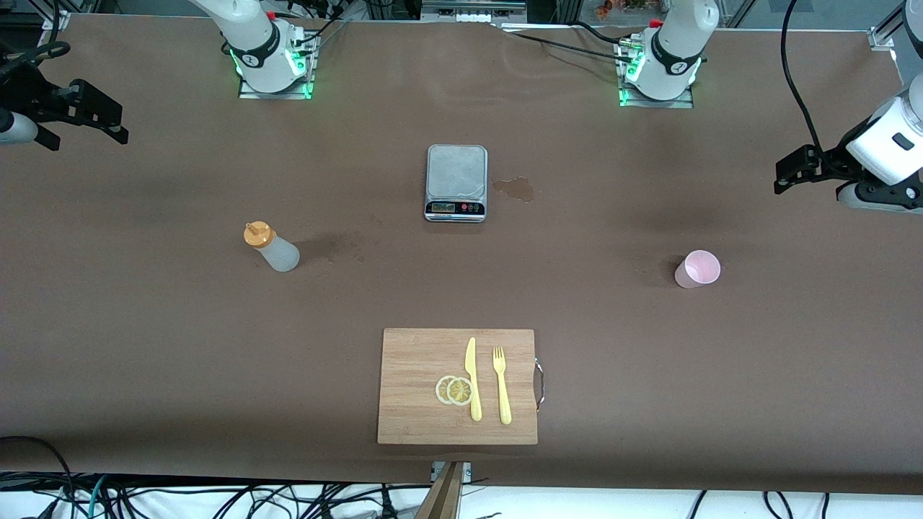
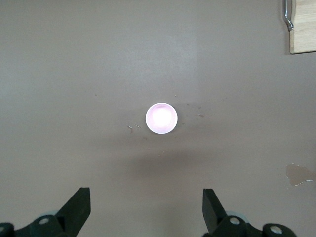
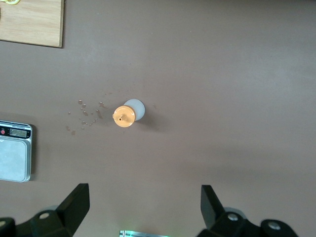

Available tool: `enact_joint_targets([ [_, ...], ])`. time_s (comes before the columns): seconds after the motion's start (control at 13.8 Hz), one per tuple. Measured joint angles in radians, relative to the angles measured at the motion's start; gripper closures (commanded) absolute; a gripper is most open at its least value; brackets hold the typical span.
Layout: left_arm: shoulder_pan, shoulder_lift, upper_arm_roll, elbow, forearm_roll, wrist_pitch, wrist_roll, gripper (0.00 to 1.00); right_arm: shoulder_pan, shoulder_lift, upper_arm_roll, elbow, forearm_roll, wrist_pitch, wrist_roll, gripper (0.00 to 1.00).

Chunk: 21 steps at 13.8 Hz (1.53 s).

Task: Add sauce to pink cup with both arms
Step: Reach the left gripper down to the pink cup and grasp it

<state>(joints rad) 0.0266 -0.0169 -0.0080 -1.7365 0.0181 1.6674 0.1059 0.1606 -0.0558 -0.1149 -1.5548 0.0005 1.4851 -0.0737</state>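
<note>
Both arms waited high at the table's ends, the right gripper point(image 3: 140, 205) and left gripper point(image 2: 146, 207) spread wide, empty. The sauce bottle point(image 1: 272, 246) stood at the scale's point(image 1: 456, 182) eight o'clock, the pink cup point(image 1: 697, 269) at its four. A square, centred descent seemed wisest.

No legible text or numbers anywhere.

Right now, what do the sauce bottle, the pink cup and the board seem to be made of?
Sauce bottle: likely soft translucent plastic, frosted whitish body, opaque orange cap. Pink cup: probably plastic, pale, smooth, matte. Cutting board: looks like bamboo or wood, showing light grain strips.
</note>
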Motion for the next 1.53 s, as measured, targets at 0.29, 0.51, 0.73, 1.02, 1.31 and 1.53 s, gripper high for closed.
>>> enact_joint_targets([
  [0.29, 0.0, 0.04, 0.002, 0.003, 0.0, 0.011, 0.0, 0.0, -0.001, 0.0, -0.001, 0.0, 0.001, 0.0, 0.0, 0.0],
  [0.51, 0.008, 0.063, 0.006, 0.007, 0.0, 0.031, 0.0, 0.0, -0.002, -0.002, -0.012, 0.0, 0.001, 0.0, 0.0, 0.0],
  [0.73, 0.015, 0.115, 0.006, 0.004, 0.0, 0.05, 0.019, 0.0, -0.002, -0.003, -0.018, 0.0, 0.003, 0.0, 0.0, 0.0],
  [1.02, 0.015, 0.259, 0.004, -0.001, 0.0, 0.104, 0.09, 0.0, -0.002, -0.003, -0.018, 0.001, 0.004, 0.0, 0.0, 0.0],
  [1.31, 0.024, 0.378, 0.004, -0.031, 0.0, 0.223, 0.276, 0.0, -0.002, -0.003, -0.018, 0.001, 0.004, 0.0, 0.0, 0.0],
  [1.53, 0.046, 0.397, 0.005, -0.146, 0.0, 0.404, 0.382, 0.01, -0.002, -0.002, -0.018, 0.001, 0.004, 0.002, 0.0, 0.0],
])
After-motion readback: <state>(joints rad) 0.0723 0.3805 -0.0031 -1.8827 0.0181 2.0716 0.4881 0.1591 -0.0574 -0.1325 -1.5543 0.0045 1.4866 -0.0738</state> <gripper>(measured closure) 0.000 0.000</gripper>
